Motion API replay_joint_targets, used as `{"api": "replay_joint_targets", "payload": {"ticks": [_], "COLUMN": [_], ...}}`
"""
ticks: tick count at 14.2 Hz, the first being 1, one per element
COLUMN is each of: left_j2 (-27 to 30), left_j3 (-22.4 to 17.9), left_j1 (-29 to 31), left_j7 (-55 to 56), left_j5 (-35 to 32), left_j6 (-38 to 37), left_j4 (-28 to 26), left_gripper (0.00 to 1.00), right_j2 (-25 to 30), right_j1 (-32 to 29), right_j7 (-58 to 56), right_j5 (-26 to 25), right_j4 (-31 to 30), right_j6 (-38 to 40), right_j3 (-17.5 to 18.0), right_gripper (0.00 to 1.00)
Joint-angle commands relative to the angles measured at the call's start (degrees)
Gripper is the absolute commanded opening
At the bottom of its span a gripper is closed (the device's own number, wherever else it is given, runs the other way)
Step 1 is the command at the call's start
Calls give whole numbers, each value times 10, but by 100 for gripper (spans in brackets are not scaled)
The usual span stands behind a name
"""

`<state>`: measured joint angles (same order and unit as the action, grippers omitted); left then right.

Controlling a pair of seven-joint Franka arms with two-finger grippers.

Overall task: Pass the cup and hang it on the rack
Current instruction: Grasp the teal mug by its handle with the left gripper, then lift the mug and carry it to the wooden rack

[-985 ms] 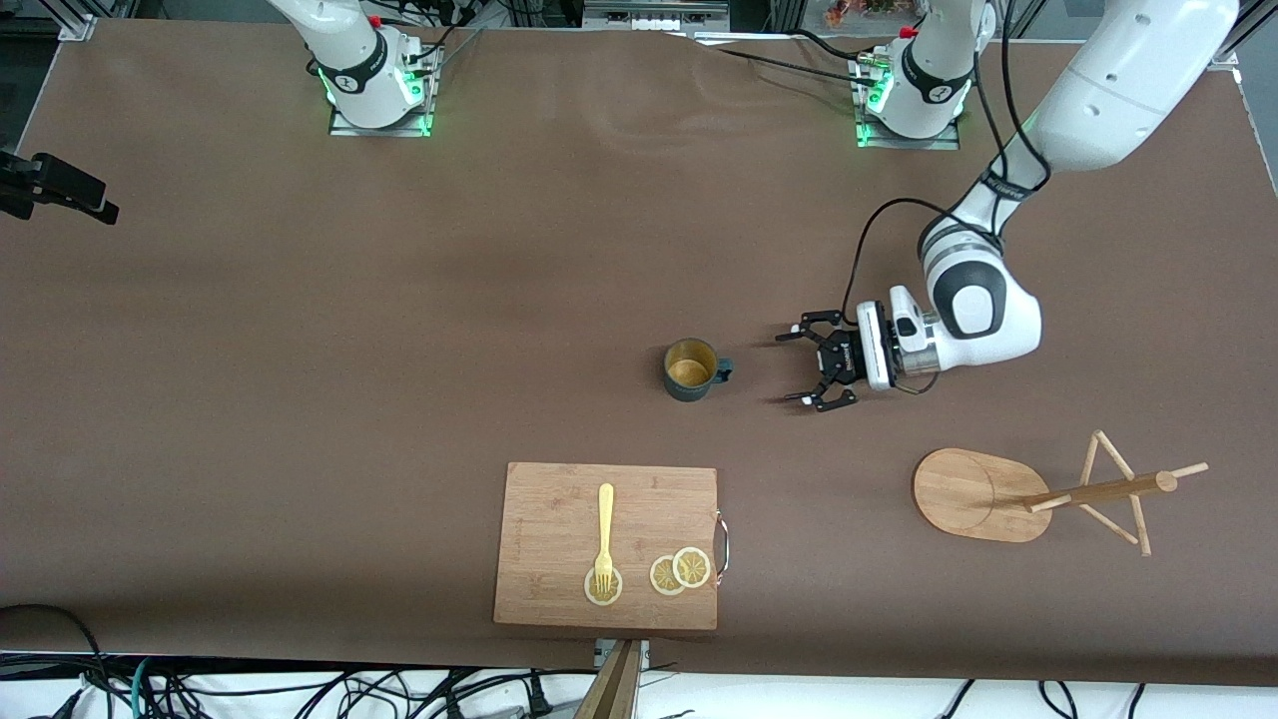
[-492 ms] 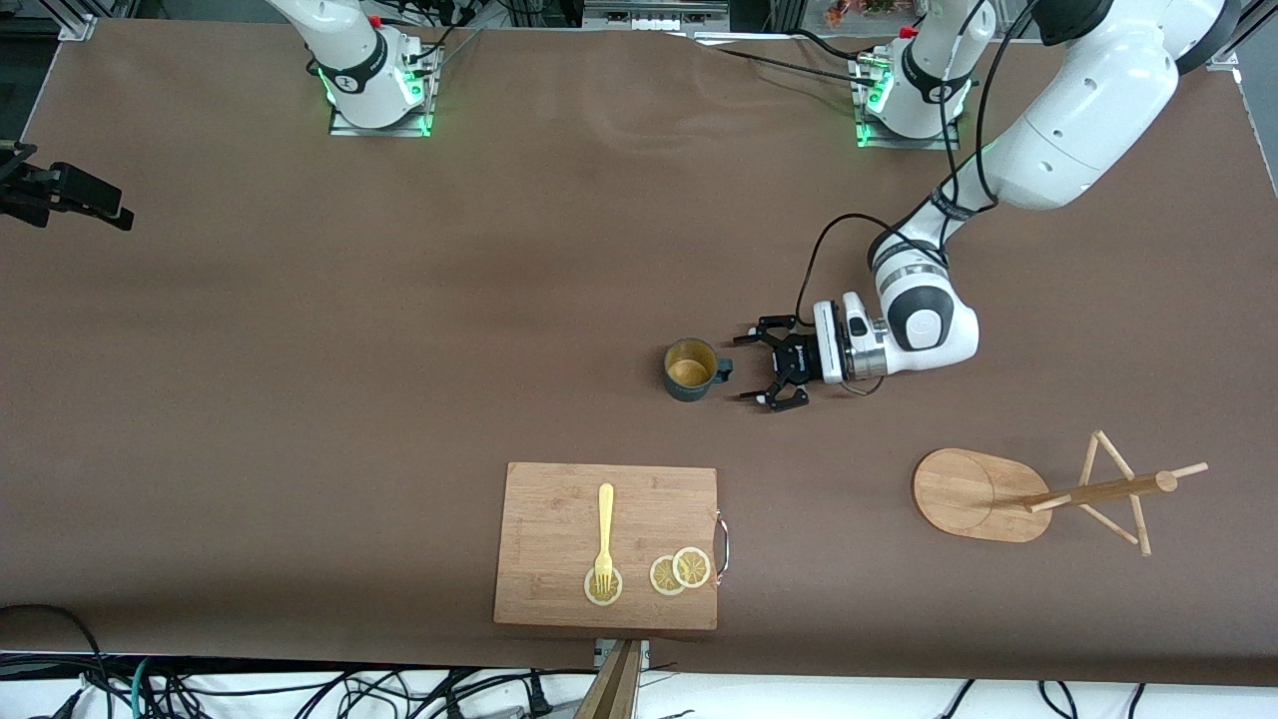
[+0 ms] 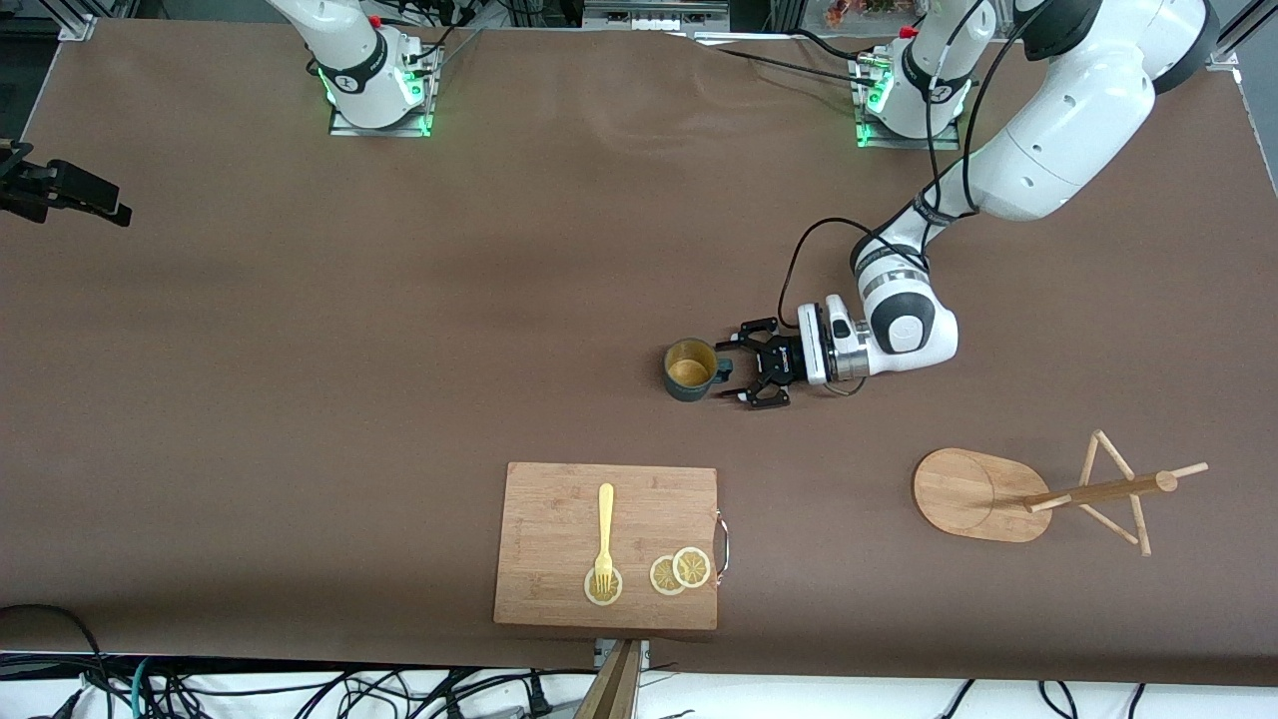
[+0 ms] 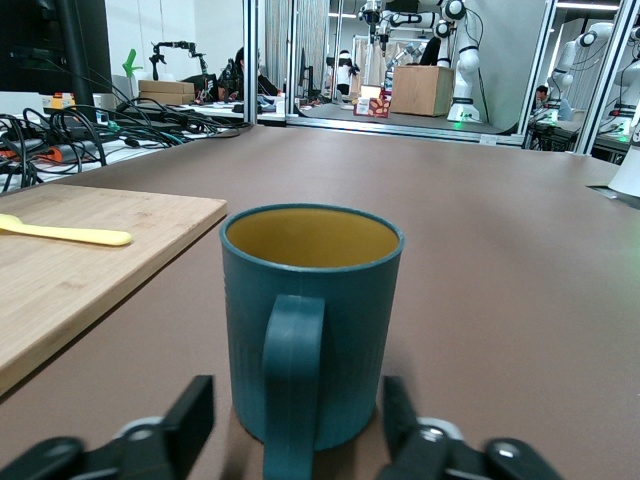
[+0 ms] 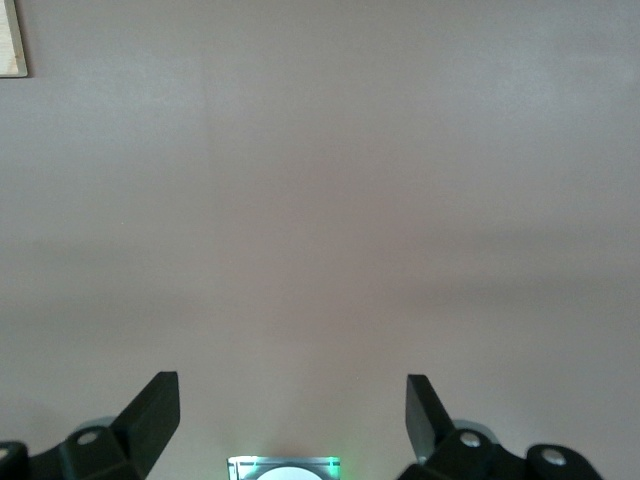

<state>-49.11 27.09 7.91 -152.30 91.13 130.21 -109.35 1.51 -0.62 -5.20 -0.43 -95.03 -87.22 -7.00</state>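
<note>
The dark teal cup [image 3: 689, 369] stands upright mid-table, yellow inside, its handle [image 3: 724, 369] turned toward the left arm's end. My left gripper [image 3: 736, 374] is low over the table and open, one finger on each side of the handle without touching it. In the left wrist view the cup [image 4: 312, 300] fills the middle, with the handle [image 4: 293, 380] between my open left gripper's [image 4: 297, 400] fingers. The wooden rack [image 3: 1093, 489] on its oval base [image 3: 963, 494] stands toward the left arm's end, nearer the front camera than the cup. My right gripper [image 5: 293, 400] is open and empty, waiting high over bare table.
A bamboo cutting board [image 3: 559, 499] lies nearer the front camera than the cup, with a yellow fork [image 3: 604, 529] and lemon slices [image 3: 679, 571] on it. The board [image 4: 60, 280] and fork [image 4: 60, 233] also show in the left wrist view.
My left gripper has moved along the table toward the cup, from well apart to its fingers flanking the handle. The cup and rack have not moved.
</note>
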Motion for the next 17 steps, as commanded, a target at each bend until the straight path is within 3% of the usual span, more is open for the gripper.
{"api": "replay_joint_targets", "payload": {"ticks": [1, 3, 5, 8, 10, 12, 17], "left_j2": [-5, -5, -5, 2, 21, 57, 186], "left_j3": [0, 1, 0, 0, -1, -1, -1], "left_j1": [-2, -2, -1, 7, 26, 47, 79], "left_j7": [-22, -22, -22, -21, -19, -4, 172], "left_j5": [19, 19, 19, 21, 19, 17, 12], "left_j6": [-4, -4, -6, -18, -25, -25, -25], "left_j4": [9, 9, 6, 1, -9, -24, -82], "left_gripper": [38, 13, 0, 0, 0, 0, 0], "right_j2": [-5, -6, -11, -23, -62, -63, -67], "right_j1": [5, 4, -1, -4, -20, -23, -18], "right_j7": [-1, -8, -8, -8, -21, -27, -24], "right_j5": [-5, -68, -78, -84, -72, -51, -55], "right_j4": [15, 15, 15, 11, 16, 17, 17], "right_j6": [7, -5, -17, -15, -17, -23, -43], "right_j3": [-6, -7, -16, -31, -41, -43, -42], "right_gripper": [100, 100, 100, 100, 100, 100, 100]}}
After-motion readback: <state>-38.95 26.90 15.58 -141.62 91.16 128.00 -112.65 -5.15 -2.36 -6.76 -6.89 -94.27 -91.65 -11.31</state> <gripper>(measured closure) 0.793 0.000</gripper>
